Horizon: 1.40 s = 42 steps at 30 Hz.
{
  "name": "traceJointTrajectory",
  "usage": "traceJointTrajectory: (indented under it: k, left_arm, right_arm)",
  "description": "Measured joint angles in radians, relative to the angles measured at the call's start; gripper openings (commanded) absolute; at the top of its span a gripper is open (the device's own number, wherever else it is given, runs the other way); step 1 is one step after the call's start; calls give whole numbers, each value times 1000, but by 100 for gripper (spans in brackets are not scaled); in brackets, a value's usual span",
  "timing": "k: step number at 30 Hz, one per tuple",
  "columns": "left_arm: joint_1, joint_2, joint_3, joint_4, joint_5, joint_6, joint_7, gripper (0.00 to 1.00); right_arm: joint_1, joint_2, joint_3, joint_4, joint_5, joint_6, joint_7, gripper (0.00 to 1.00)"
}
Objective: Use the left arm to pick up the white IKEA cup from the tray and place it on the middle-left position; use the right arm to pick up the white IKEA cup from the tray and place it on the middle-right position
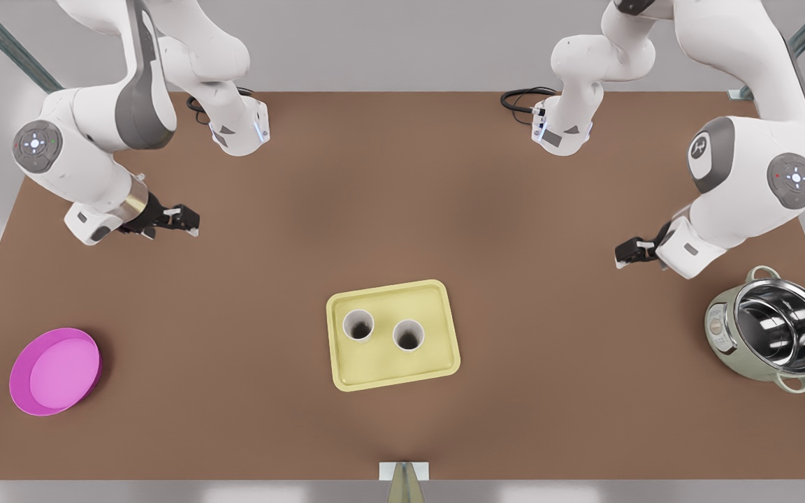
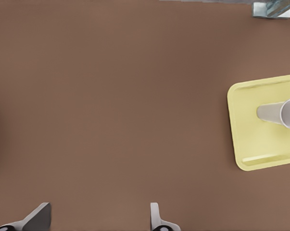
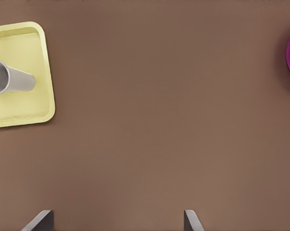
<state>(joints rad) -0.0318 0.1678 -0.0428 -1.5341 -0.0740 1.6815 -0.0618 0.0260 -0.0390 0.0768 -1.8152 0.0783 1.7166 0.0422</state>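
Two white cups (image 1: 358, 325) upright in tray (image 1: 374, 367); left claw (image 1: 190, 222), right claw (image 1: 622, 256) both spread, over table (image 1: 402, 209).

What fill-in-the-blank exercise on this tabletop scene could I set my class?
1. The number of white cups standing on the tray is ___.
2. The magenta bowl lies on the front view's ___ side.
3. The left tool and the right tool hang over the brown table, each with fingers ___ (open or shut).

Missing words: two; left; open.
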Motion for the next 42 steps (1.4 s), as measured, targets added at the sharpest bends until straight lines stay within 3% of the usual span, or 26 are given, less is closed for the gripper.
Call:
traceJointTrajectory:
  k: [9, 13, 16, 21, 26, 42]
  left_arm:
    - [-46, 45, -1, 12, 4, 73, 14, 100]
    - [-173, 95, -2, 22, 37, 88, 2, 100]
    - [-289, 187, -3, 55, 46, 108, -38, 100]
    - [-411, 519, -1, 384, 54, 199, -144, 100]
    - [-480, 680, -5, 493, 58, 320, -264, 100]
    - [-537, 768, -1, 456, 129, 486, -518, 100]
  right_arm:
    - [-43, 103, 79, 77, -2, 39, 13, 100]
    - [141, 157, 88, 123, -13, 48, 20, 100]
    - [292, 286, 103, 240, -18, 56, 43, 100]
    - [311, 544, 104, 433, -22, 128, 105, 100]
    - [305, 745, 98, 635, -22, 188, 171, 100]
    - [317, 904, 133, 634, -11, 277, 297, 100]
